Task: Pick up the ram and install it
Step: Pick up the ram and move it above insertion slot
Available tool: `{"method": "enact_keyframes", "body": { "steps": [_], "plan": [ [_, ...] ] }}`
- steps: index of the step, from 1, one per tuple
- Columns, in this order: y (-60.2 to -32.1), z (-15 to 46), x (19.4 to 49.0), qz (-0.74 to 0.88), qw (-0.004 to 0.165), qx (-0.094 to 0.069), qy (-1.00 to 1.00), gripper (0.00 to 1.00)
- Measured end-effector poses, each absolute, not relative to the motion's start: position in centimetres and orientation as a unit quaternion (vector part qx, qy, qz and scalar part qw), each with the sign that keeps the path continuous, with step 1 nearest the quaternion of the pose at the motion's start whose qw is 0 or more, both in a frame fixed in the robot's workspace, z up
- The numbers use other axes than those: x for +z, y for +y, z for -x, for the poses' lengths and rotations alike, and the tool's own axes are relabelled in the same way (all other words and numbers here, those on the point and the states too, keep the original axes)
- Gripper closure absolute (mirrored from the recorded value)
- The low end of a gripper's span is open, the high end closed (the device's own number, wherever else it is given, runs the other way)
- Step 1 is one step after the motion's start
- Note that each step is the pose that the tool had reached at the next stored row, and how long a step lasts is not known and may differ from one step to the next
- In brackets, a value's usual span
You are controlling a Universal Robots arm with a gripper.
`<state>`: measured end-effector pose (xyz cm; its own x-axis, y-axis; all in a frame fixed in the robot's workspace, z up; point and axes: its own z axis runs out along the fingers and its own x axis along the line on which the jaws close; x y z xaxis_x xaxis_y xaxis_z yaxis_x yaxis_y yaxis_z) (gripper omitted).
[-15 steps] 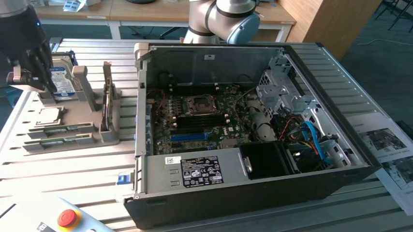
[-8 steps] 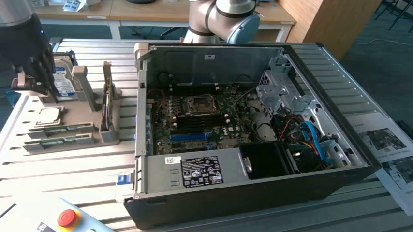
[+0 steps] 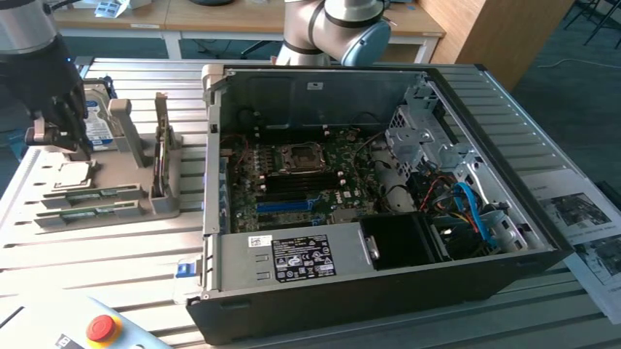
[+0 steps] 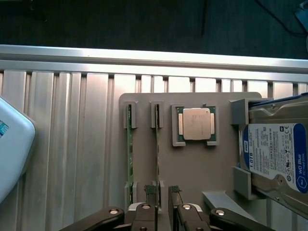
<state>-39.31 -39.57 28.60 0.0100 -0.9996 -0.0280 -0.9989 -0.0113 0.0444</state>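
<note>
1. Surface: ribbed aluminium counter [image 4: 72, 144], slats running lengthwise. Pale wooden desks [image 3: 194, 18] behind it, dark carpeted floor [image 3: 572, 51] at the exterior view's right.
2. On the counter: open black computer case [image 3: 388, 291] with its motherboard [image 3: 301, 182] exposed. Printed sheets [image 3: 582, 218] lie on the exterior view's right. A red stop button [image 3: 102, 327] on a pale box sits at the near corner.
3. A grey holder tray [image 4: 202, 168] sits beside the case, on the exterior view's left. It carries a square silver processor [image 4: 195, 124] and a hard drive [image 4: 276, 154] with a blue-white label, standing on edge.
4. The ram [image 4: 156, 149]: thin green stick, seen edge-on, upright in the tray's end slots, just beside the processor. A second stick [image 4: 129, 149] stands parallel in the next slot, farther from the processor.
5. End effector [image 4: 162, 190]: over the tray well above the ram, fingers apart. The stick is still well below the fingers; there is no contact.
</note>
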Motion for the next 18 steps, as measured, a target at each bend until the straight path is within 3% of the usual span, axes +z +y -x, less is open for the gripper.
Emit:
{"method": "enact_keyframes", "body": {
  "steps": [18],
  "plan": [
    [-40.41, 39.31, 27.71, -0.711, 0.005, -0.026, -0.703, 0.76]
  ]
}}
